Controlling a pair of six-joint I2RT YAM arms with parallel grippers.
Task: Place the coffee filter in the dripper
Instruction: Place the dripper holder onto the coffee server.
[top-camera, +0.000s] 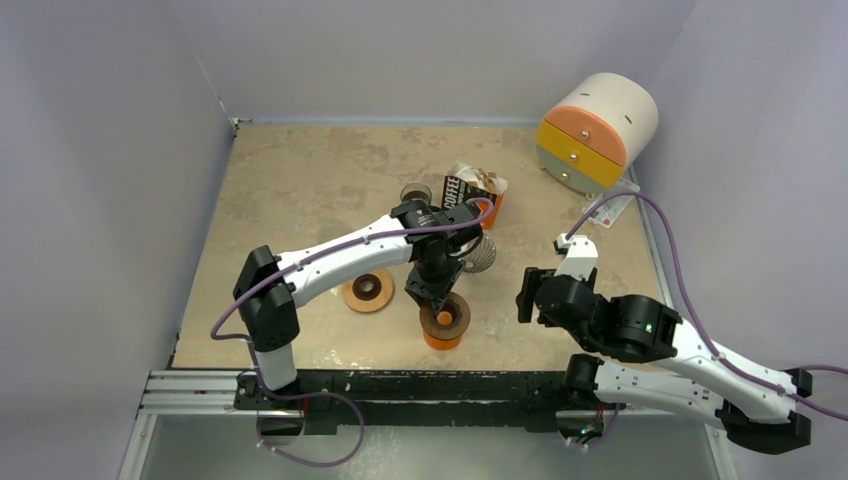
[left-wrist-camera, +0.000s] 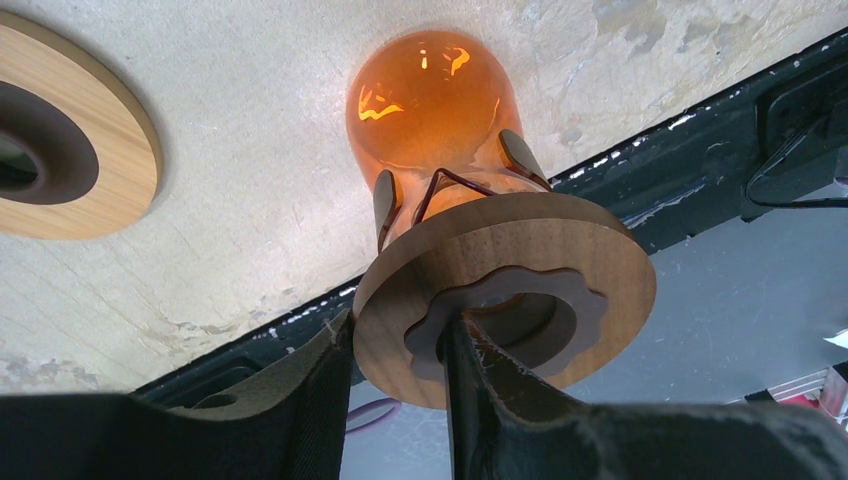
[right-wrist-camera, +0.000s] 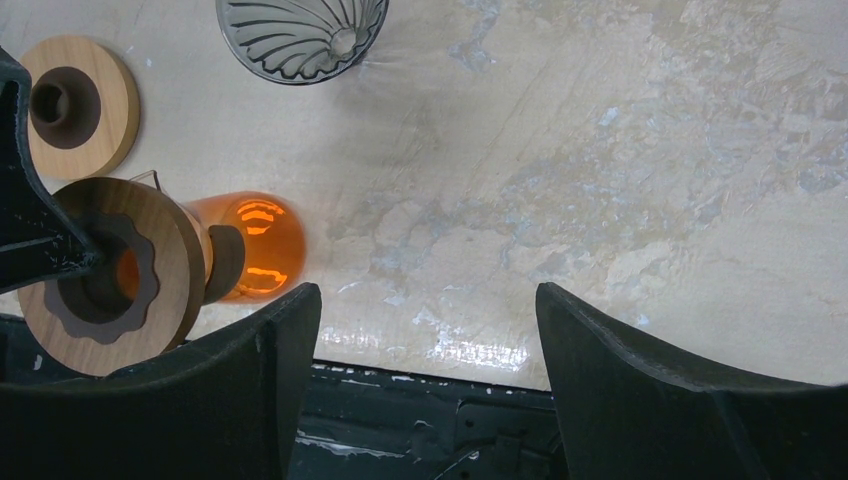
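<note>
Both jaws of the right end effector (right-wrist-camera: 430, 300), nearest us, stand apart; the left end effector (left-wrist-camera: 398, 338) is clamped on a wooden ring (left-wrist-camera: 560, 240) atop an orange carafe (left-wrist-camera: 430, 100). Beyond sits the dripper (top-camera: 481, 255), then the coffee filter pack (top-camera: 468, 190).

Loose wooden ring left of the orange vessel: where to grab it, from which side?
Probably the rim of the wooden ring, from straight above: one finger in the centre opening, one outside. It lies flat on the table, so a side approach finds little edge to pinch. The left gripper holds the similar collar this way.
</note>
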